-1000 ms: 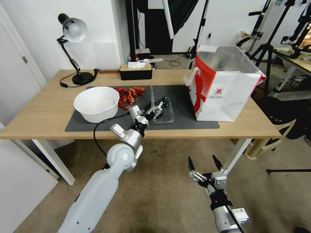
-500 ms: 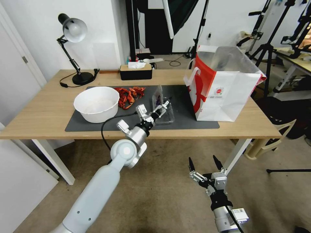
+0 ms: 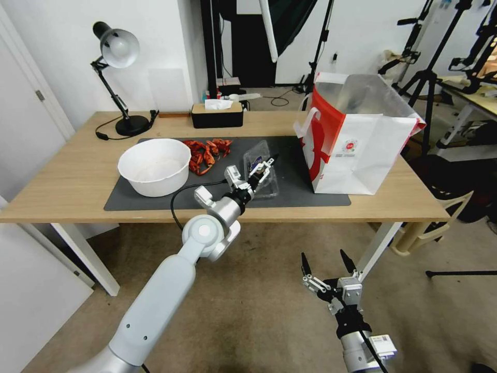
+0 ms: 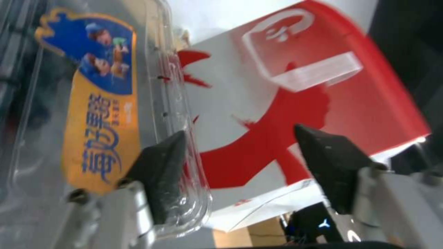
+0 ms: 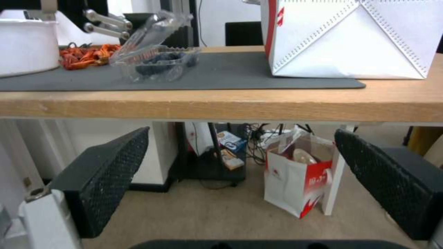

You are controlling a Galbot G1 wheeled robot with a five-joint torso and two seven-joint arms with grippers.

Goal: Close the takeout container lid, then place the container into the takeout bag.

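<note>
The takeout container [image 3: 267,188] is a small clear clamshell with dark berries, lying on the grey mat left of the takeout bag [image 3: 362,155]. Its lid [image 3: 256,151] stands half raised, leaning over the base; the right wrist view shows the slanted lid [image 5: 148,31] above the container [image 5: 159,65]. My left gripper [image 3: 264,165] is open at the lid. In the left wrist view one finger [image 4: 161,173] rests against the rim of the lid [image 4: 101,114], which bears a yellow and blue label, and the bag's red side [image 4: 332,90] lies beyond. My right gripper [image 3: 329,263] hangs open below the table's front edge.
A big white bowl [image 3: 154,166] and a heap of red crayfish [image 3: 207,150] lie on the mat to the left. A black tissue box [image 3: 216,115] and a desk lamp [image 3: 116,49] stand at the back. The bag [image 5: 351,38] stands upright, its mouth open. Tripods crowd the room behind.
My left gripper has moved to the right and pushed the lid from nearly upright to leaning over the container's base. The right arm has stayed put.
</note>
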